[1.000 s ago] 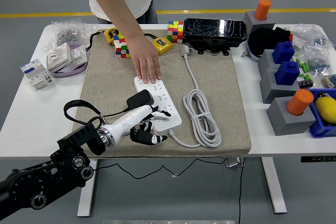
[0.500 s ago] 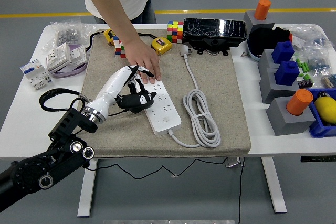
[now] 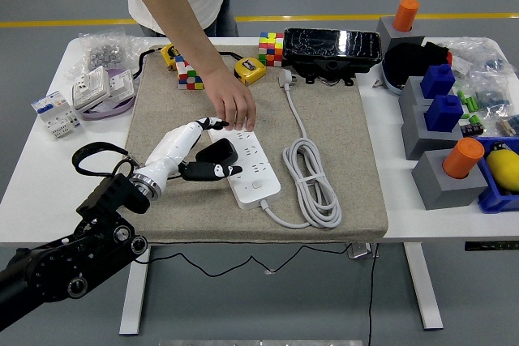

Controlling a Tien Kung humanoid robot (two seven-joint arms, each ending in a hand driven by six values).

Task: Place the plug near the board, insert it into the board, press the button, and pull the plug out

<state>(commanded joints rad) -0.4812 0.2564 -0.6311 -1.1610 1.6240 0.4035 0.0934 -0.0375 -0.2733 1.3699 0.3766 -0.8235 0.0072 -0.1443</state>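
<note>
A white power strip lies on the beige mat in mid-table. A black plug sits on the strip's left side, and its black cable loops off to the left. My left hand, white with black fingers, is open around the plug. The thumb lies along the plug's near side and the fingers reach out past its far side. A person's hand reaches from the far side and rests its fingertips on the strip's far end.
The strip's white cord lies coiled on the mat to its right. Puzzle cubes, yellow tape measures and a black box line the mat's far edge. Grey blocks with blue and orange pieces stand on the right, switch parts on the left.
My left hand rose from the strip's near side, swung over it, then settled around the plug. The person's hand went from flat on the strip to fingertips at its far end.
</note>
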